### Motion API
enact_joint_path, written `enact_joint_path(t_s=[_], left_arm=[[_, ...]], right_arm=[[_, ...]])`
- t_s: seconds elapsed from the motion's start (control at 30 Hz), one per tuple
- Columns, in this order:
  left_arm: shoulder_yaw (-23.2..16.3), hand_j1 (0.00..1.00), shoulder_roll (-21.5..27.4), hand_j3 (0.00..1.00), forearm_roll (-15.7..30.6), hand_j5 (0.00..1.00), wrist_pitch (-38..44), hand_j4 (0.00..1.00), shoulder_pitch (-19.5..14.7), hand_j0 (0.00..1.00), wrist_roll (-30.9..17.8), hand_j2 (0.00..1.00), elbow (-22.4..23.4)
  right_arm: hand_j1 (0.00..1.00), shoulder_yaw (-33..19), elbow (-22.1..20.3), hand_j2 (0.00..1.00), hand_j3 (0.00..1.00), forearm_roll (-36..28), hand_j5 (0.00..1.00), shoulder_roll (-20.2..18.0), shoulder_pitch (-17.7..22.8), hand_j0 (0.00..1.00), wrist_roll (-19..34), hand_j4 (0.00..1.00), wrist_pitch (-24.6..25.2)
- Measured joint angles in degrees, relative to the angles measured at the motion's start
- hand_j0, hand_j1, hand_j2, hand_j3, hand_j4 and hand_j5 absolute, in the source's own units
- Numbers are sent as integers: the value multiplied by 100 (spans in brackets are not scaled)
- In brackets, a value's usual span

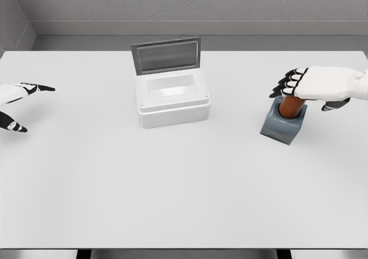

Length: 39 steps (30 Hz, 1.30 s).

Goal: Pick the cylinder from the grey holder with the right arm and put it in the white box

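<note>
A brown cylinder stands upright in a grey holder on the right side of the table. My right hand hovers just over the cylinder's top, palm down, fingers stretched out toward the left and holding nothing. The white box sits at the table's middle back with its grey lid raised open behind it; its inside looks empty. My left hand rests at the far left edge with its fingers spread.
The white table stretches wide in front of the box and holder. A grey wall runs behind the table's far edge.
</note>
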Motion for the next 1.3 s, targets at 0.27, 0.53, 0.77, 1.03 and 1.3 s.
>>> enact_joint_path(t_s=[0.27, 0.53, 0.77, 1.03, 1.3], left_arm=[[-2, 100, -2, 100, -7, 100, 0, 100, 0, 100, -3, 100, 17], [2, 100, -5, 100, -8, 100, 0, 100, 0, 100, -7, 100, 16], [0, 100, 0, 100, -8, 100, 0, 100, -9, 100, -7, 100, 17], [1, 100, -36, 100, -20, 100, 0, 100, -9, 100, -7, 100, 14], [-1, 100, -271, 100, -145, 100, 0, 100, -9, 100, -12, 100, -7]], right_arm=[[55, 7, -8, 55, 55, -125, 55, 13, 9, 55, -45, 55, 65], [46, 2, -19, 46, 46, -8, 46, 23, 9, 46, -47, 46, 15], [46, -27, -15, 46, 46, -53, 46, 6, -26, 46, -10, 46, -3], [46, -356, -7, 46, 46, -168, 46, -46, -149, 46, -5, 46, -4], [46, -388, 27, 46, 46, -222, 46, 545, -475, 46, -6, 46, -7]])
